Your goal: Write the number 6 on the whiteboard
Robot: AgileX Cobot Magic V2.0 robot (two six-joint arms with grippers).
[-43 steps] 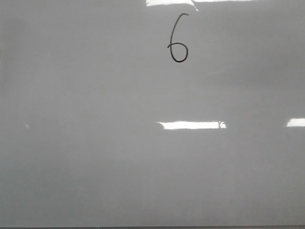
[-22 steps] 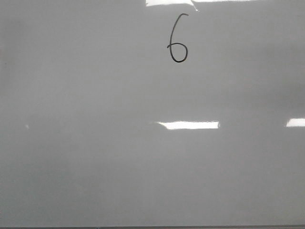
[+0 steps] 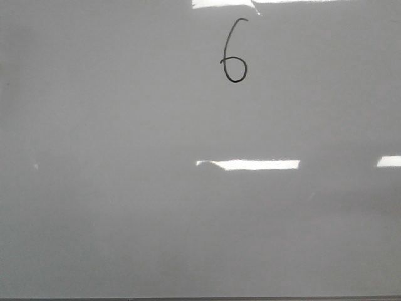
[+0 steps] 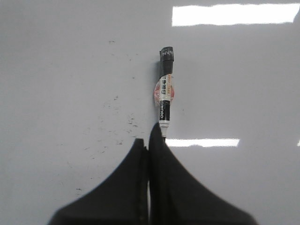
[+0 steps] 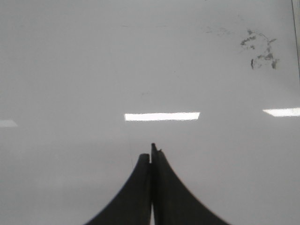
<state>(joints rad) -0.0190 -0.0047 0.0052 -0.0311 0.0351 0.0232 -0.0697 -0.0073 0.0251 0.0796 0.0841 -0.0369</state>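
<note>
Nothing moved except reflections; number 6 (image 3: pixel 234 51) complete on whiteboard (image 3: pixel 125 219). Left pincer (image 4: pixel 149 143) closed beside marker (image 4: pixel 164 96) lying on the board; right pincer (image 5: pixel 151 153) closed, empty.

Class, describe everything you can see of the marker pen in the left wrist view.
The marker pen is a slim black pen with a black cap end and a white-and-red label around its barrel. It lies on the whiteboard, pointing away from the left end effector, whose fingers are shut together at its near end.

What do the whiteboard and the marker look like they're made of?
Whiteboard: glossy, smooth coated panel, judging by the sharp reflections of lights; what lies under the coating can't be told. Marker: apparently black plastic with a printed paper or film label, lying past the shut left gripper.
</note>
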